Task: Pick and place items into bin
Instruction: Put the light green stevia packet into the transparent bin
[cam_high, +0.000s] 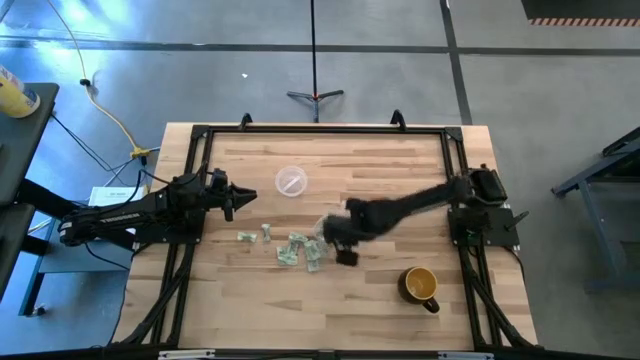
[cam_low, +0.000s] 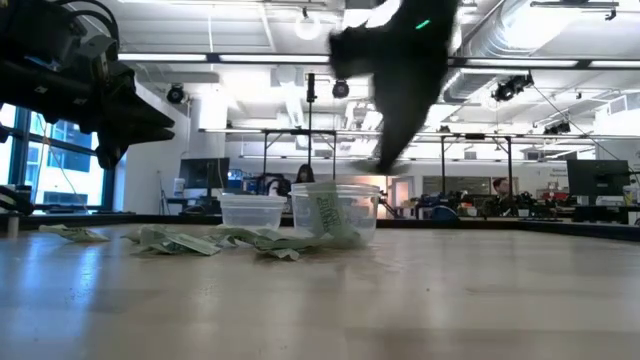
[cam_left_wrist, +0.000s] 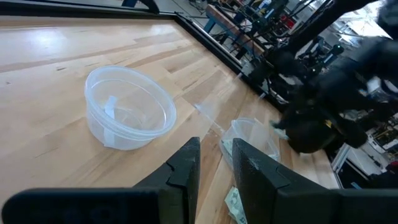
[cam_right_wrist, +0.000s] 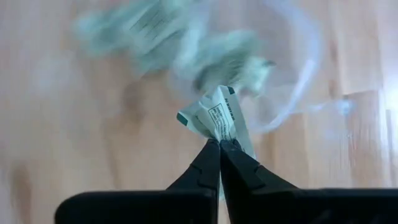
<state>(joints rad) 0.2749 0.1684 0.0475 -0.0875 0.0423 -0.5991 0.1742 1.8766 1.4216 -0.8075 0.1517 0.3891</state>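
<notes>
We had the right gripper (cam_right_wrist: 219, 144) w/ fingers pinched on one wrapper (cam_right_wrist: 217, 118) at its edge over the cup (cam_low: 335, 210): light, limp, prob. slippery; left gripper (cam_left_wrist: 214, 168) hung narrow, empty.

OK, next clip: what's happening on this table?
The right gripper is shut on a pale green and white wrapper, holding it above the table by the clear cup. More wrappers lie scattered on the wood. The left gripper waits off to its side, near a second clear container.
</notes>
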